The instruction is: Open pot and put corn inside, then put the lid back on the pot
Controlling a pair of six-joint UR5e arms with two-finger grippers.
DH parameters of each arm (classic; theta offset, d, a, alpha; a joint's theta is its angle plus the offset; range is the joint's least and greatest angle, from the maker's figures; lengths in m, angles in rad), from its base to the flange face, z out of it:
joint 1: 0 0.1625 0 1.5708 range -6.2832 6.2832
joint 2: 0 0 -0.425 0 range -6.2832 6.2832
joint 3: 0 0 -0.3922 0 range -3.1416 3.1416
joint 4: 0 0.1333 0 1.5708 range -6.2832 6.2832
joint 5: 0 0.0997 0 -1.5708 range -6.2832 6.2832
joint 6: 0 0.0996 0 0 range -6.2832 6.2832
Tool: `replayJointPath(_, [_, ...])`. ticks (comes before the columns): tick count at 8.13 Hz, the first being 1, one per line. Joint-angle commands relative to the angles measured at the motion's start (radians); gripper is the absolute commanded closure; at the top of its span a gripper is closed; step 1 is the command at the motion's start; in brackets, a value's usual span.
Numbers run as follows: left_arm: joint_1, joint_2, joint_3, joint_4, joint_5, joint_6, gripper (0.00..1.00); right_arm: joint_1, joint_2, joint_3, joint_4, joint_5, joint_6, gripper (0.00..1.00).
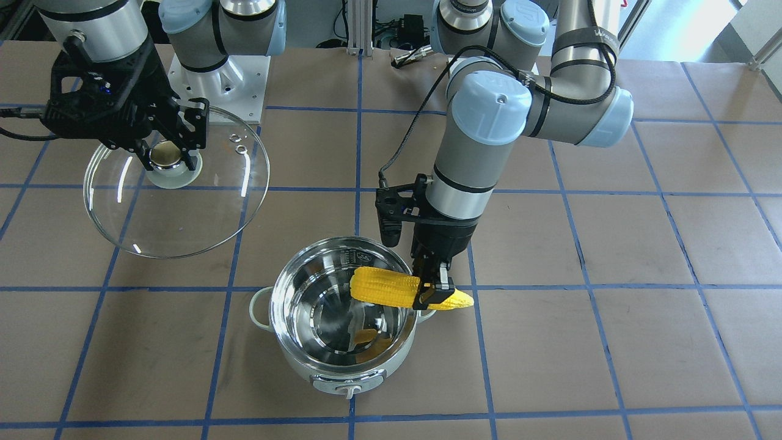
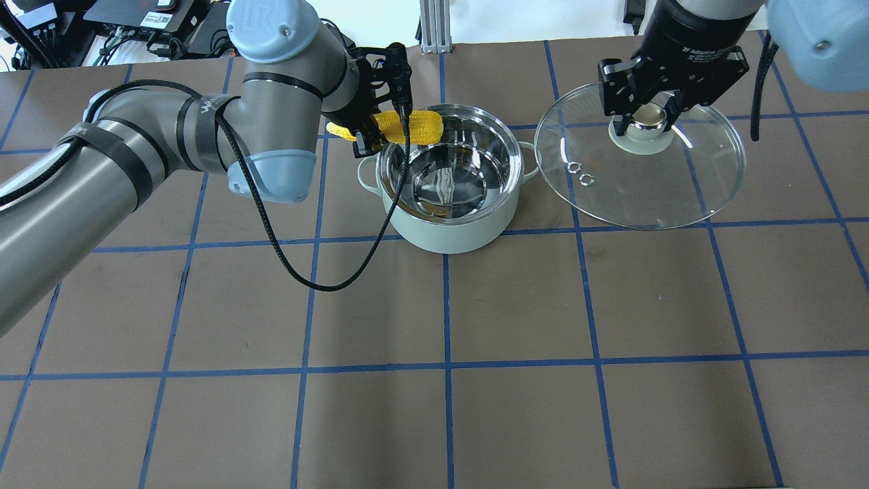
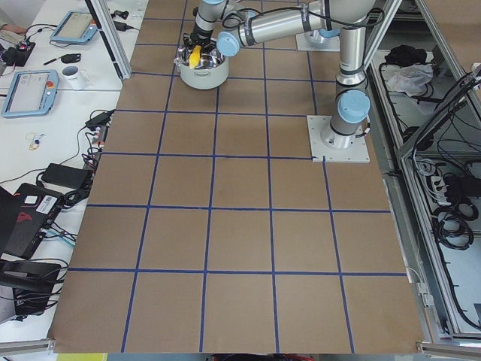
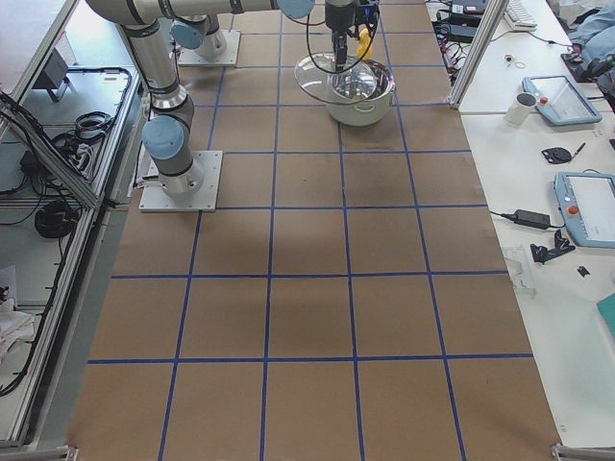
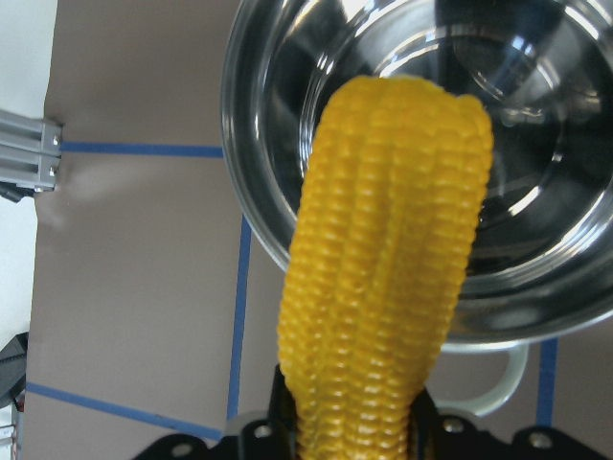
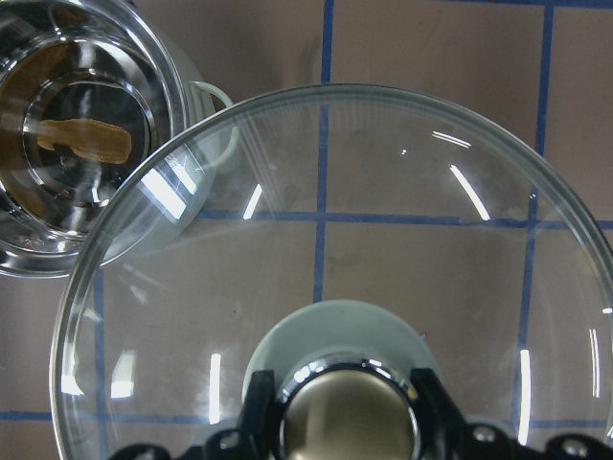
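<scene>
The pot [image 2: 448, 231] stands open on the table, its steel inside holding only reflections. My left gripper [image 1: 435, 290] is shut on the yellow corn [image 1: 385, 287] near its pointed end. It holds the cob level above the pot's rim, blunt end over the opening and tip outside the rim; the left wrist view shows the corn [image 5: 383, 268] over the bowl. My right gripper [image 2: 645, 119] is shut on the knob of the glass lid [image 2: 645, 183]. It holds the lid above the table beside the pot; the lid [image 6: 326, 240] overlaps the pot's handle in the right wrist view.
A black cable [image 2: 319, 285] hangs from my left arm and loops over the table behind the pot. The right arm's base plate [image 1: 220, 79] lies behind the lid. Side benches with teach pendants [image 4: 586, 206] flank the table's far edge.
</scene>
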Motion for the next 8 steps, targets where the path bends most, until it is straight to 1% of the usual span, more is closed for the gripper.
replayJointPath(1, [-0.049, -0.024, 0.002, 0.024, 0.000, -0.037, 1.00, -0.031, -0.031, 0.024, 0.030, 0.014, -0.037, 0.67])
replayJointPath(2, [-0.057, -0.041, 0.006, 0.025, -0.010, -0.063, 1.00, -0.029, -0.032, 0.025, 0.029, 0.012, -0.047, 0.67])
replayJointPath(3, [-0.063, -0.061, 0.024, 0.027, -0.054, -0.102, 1.00, -0.029, -0.034, 0.025, 0.031, 0.012, -0.049, 0.67])
replayJointPath(5, [-0.091, -0.094, 0.057, 0.027, -0.055, -0.126, 1.00, -0.029, -0.034, 0.025, 0.031, 0.012, -0.049, 0.68])
replayJointPath(7, [-0.097, -0.145, 0.057, 0.028, -0.053, -0.153, 1.00, -0.029, -0.036, 0.025, 0.031, 0.012, -0.049, 0.68])
replayJointPath(8, [-0.098, -0.153, 0.057, 0.028, -0.049, -0.154, 1.00, -0.029, -0.036, 0.025, 0.033, 0.012, -0.049, 0.68])
